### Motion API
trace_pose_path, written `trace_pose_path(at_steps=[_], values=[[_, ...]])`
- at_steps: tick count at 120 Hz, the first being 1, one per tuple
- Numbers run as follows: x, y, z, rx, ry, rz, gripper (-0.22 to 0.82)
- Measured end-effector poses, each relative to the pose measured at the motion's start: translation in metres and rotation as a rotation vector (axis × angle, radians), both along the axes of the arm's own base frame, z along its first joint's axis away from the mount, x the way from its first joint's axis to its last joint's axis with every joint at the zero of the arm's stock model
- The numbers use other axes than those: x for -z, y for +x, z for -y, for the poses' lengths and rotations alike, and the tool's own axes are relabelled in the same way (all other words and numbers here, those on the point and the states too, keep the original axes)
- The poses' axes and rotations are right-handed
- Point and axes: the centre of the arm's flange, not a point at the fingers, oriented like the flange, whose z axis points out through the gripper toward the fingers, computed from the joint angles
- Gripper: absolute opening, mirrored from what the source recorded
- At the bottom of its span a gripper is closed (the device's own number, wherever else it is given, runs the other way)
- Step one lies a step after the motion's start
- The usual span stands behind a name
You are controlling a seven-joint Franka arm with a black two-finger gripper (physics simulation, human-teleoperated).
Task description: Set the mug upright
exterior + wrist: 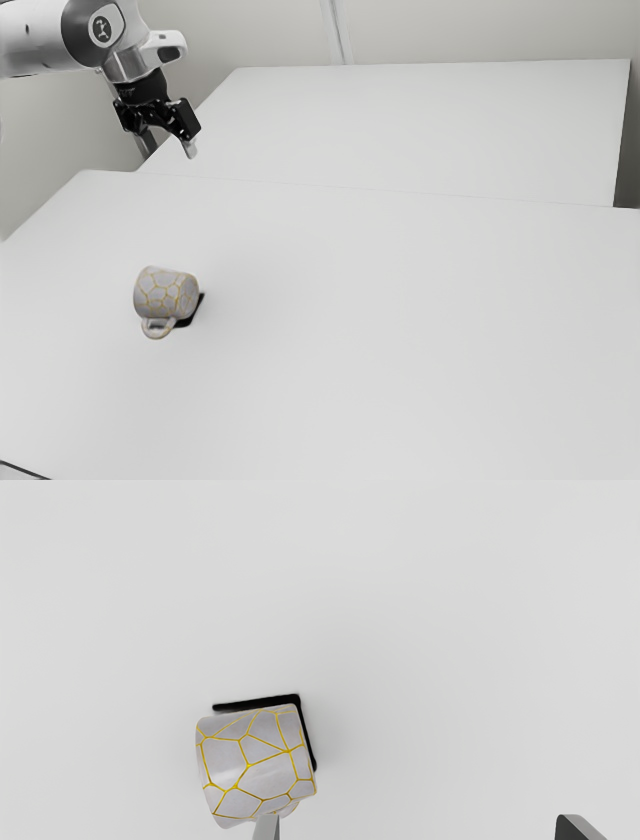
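Note:
The gripper hangs high over the table's far left part in the exterior view, well above and apart from the mug. A pale grey mug with yellow vein lines lies on its side, its handle pointing toward the exterior view's near edge. In the wrist view the mug lies close to one fingertip of the open gripper, with nothing held between the fingers. The handle is mostly hidden there beneath the mug's body.
The mug lies on a white table, with a flat black square beside it. Behind stands another white surface near the wall. A dark thin line crosses the exterior view's lower left corner.

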Motion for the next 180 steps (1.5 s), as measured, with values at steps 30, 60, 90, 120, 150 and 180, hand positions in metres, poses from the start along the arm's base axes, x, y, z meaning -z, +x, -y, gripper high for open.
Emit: trace_pose_path(at_steps=[30, 60, 90, 120, 150, 180], values=[[0.005, 0.000, 0.001, 0.015, -0.007, -0.008, 0.60], [0.017, -0.033, -0.106, -0.177, -0.295, -0.026, 0.60], [0.110, -0.070, -0.220, -0.305, -0.599, -0.071, 0.60], [0.237, -0.094, -0.260, -0.322, -0.832, -0.130, 0.60], [0.312, -0.104, -0.250, -0.311, -1.000, -0.034, 0.60], [0.323, -0.103, -0.228, -0.181, -1.087, 0.055, 0.60]])
